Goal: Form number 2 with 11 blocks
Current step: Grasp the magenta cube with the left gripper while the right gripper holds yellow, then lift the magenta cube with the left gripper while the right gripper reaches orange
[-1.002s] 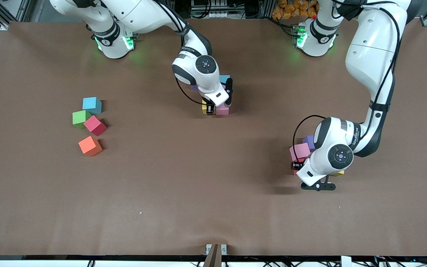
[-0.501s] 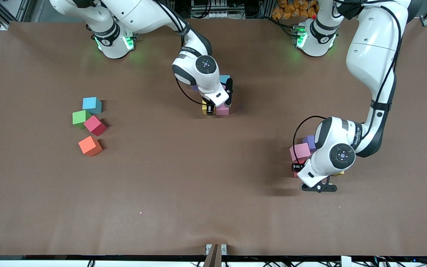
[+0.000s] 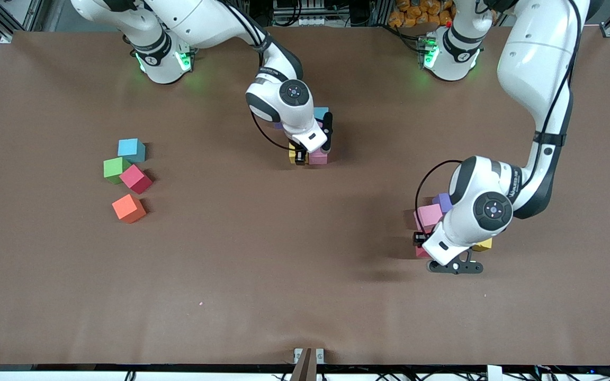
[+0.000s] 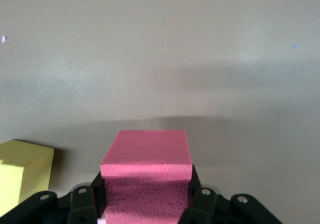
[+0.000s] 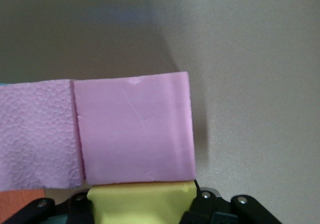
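Observation:
My right gripper (image 3: 299, 155) is down at the partly built number 2 (image 3: 307, 135) in the middle of the table. It is shut on a yellow cube (image 5: 142, 201) that sits against a pink cube (image 5: 135, 129). A second pink cube (image 5: 37, 134) and an orange cube (image 5: 17, 201) adjoin them. A light blue cube (image 3: 321, 112) and a purple cube (image 3: 278, 126) show past the wrist. My left gripper (image 3: 420, 246) is shut on a deep pink-red cube (image 4: 146, 154), well above the table. Beside it are a pink cube (image 3: 428, 216), a purple cube (image 3: 442, 202) and a yellow cube (image 3: 484, 244).
Toward the right arm's end of the table lie a light blue cube (image 3: 131, 150), a green cube (image 3: 116, 169), a red cube (image 3: 135, 178) and an orange cube (image 3: 128, 208). The brown table (image 3: 262, 264) is bare nearer the front camera.
My left arm has risen slightly with the deep pink-red cube in its gripper, and its shadow has spread. The right arm has not moved.

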Controlling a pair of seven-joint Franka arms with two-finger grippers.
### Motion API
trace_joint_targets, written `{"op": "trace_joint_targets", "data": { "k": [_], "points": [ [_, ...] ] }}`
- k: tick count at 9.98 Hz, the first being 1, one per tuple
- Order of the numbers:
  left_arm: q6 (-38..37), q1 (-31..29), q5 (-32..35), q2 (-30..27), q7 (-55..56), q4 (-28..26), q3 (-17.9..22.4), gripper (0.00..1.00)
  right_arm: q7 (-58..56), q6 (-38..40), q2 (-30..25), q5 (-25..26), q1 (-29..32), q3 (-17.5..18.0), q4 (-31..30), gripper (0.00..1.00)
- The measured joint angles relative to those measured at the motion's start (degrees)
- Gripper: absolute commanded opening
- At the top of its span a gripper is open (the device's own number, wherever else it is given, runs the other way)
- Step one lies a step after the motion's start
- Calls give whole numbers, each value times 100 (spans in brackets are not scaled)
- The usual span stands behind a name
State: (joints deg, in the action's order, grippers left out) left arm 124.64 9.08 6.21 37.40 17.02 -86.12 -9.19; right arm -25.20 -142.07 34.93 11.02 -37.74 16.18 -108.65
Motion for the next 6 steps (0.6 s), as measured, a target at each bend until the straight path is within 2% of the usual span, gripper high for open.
{"op": "trace_joint_targets", "data": {
  "k": [2, 3, 4, 6],
  "points": [
    [-75, -2, 0, -295, 6, 4, -40, 61, 0, 0, 1, -101, 0, -13, 10, 38],
    [-158, -4, 0, -403, 13, 4, -85, 61, 0, 0, 1, -112, 0, -17, 12, 47],
    [-270, -4, 0, -484, 132, 4, -186, 58, 0, 0, 2, -116, 0, -20, 13, 98],
    [-488, 10, 0, -649, 421, 6, -393, 58, 0, 0, 5, -122, 0, -25, 14, 100]
  ]
}}
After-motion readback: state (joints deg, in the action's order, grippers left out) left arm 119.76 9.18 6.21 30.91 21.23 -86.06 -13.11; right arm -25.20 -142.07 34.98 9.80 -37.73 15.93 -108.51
